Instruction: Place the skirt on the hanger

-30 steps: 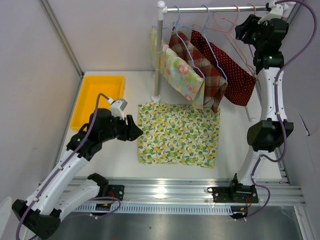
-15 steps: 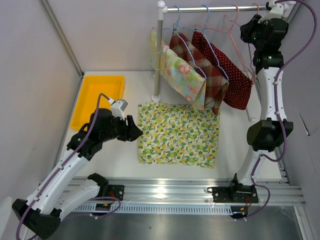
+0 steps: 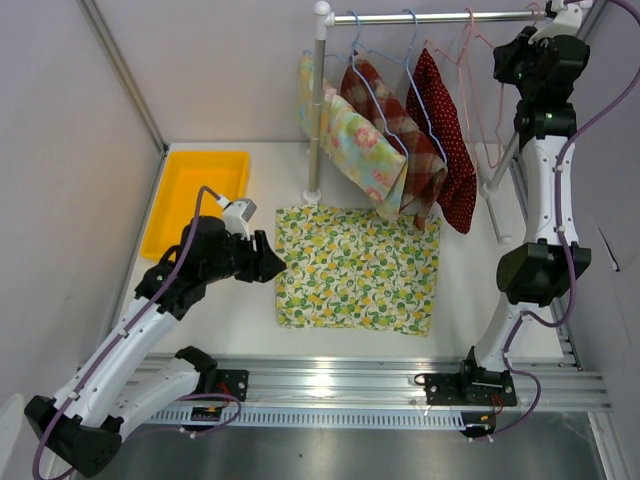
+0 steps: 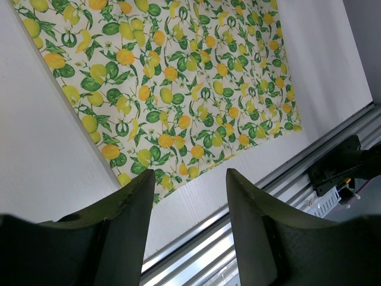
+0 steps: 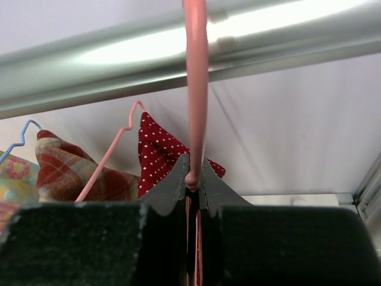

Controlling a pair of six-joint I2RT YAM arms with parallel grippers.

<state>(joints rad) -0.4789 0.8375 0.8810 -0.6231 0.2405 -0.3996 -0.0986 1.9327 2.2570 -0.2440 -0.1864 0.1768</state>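
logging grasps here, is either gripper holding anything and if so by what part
The right gripper is shut on the pink hanger, pinching the wire just below its hook. The left gripper is open, holding nothing.

yellow tray [image 3: 190, 205] lies left of the rack pole [image 3: 317, 120]; floral cloth [image 3: 360, 155], plaid cloth [image 3: 415, 165] and dotted cloth [image 3: 455, 160] hang.

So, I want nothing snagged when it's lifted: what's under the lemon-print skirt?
Only the white table shows around the skirt, which lies flat. Anything beneath the fabric is covered.
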